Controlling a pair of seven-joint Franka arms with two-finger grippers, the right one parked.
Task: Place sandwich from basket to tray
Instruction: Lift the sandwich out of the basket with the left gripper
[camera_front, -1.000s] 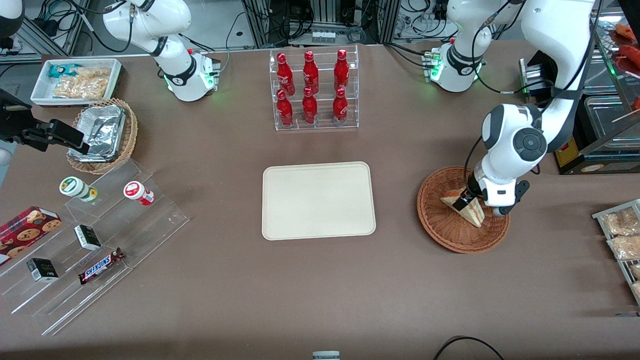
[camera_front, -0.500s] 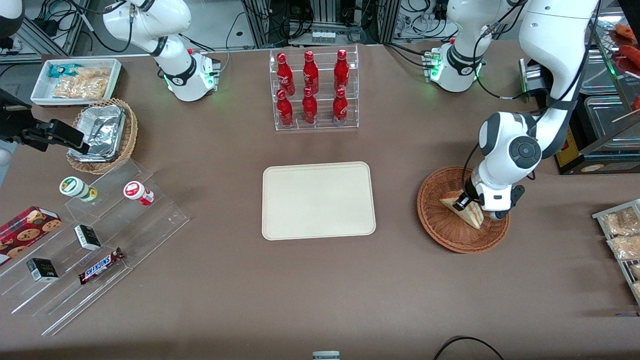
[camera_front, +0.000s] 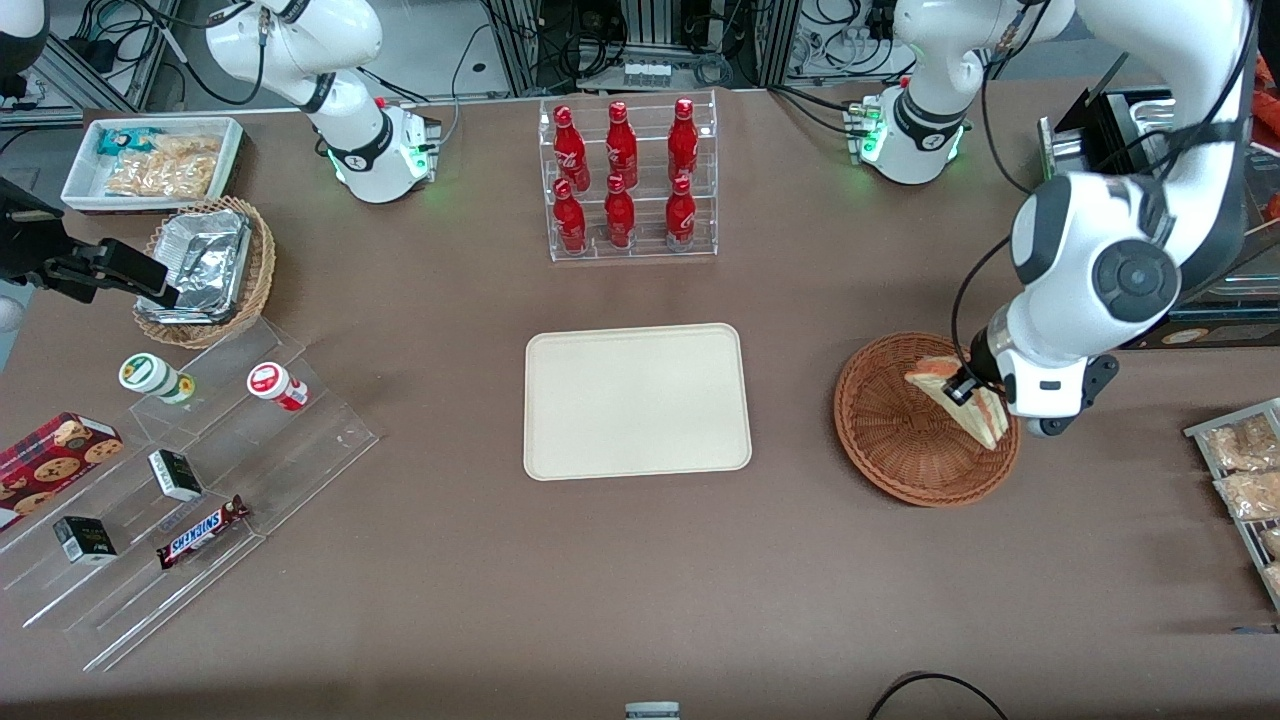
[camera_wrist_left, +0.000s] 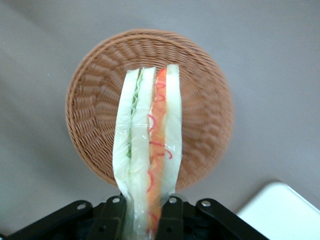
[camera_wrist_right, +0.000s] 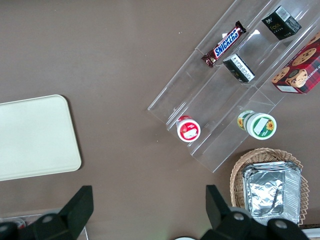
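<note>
claw (camera_front: 968, 392) clamped on sandwich (camera_front: 962, 398), hanging above basket (camera_front: 900, 440); lift more b4 swinging to tray (camera_front: 637, 400), keep it level.

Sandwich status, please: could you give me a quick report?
Gripper shut on sandwich, above basket. Sandwich clear of the weave. Tray bare, nothing in between.
</note>
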